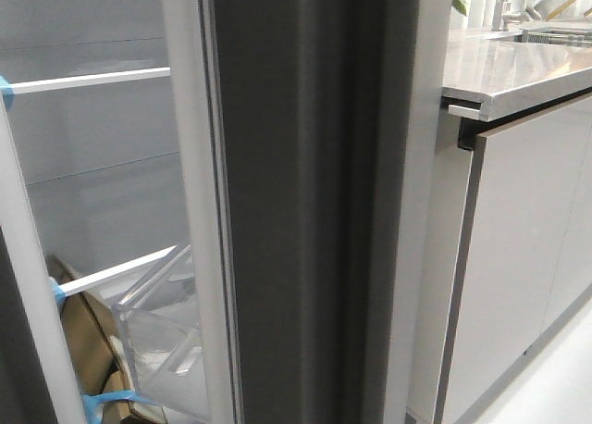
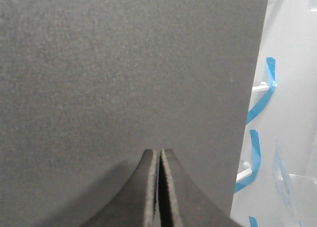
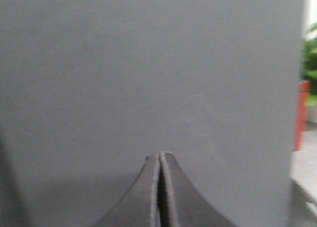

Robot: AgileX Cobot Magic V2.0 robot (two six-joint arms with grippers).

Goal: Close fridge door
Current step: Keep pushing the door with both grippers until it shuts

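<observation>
The fridge door (image 1: 305,211) stands ajar in the middle of the front view as a tall, thick dark grey panel. Its white lining rim (image 1: 199,165) runs along its left side. Neither gripper shows in that view. In the left wrist view the matte grey door front (image 2: 124,63) fills most of the frame. My left gripper (image 2: 159,151) is shut and empty, its tips at or just off the surface. In the right wrist view a similar grey panel (image 3: 148,63) fills the frame. My right gripper (image 3: 160,154) is shut and empty close before it.
The white fridge interior (image 1: 102,174) is open at left, with blue-taped shelf rails (image 2: 257,103), a clear bin (image 1: 162,341) and cardboard (image 1: 83,341). Pale glossy cabinets (image 1: 527,257) under a stone-look countertop (image 1: 518,72) stand at right. A plant in a red pot (image 3: 302,113) shows past the panel's edge.
</observation>
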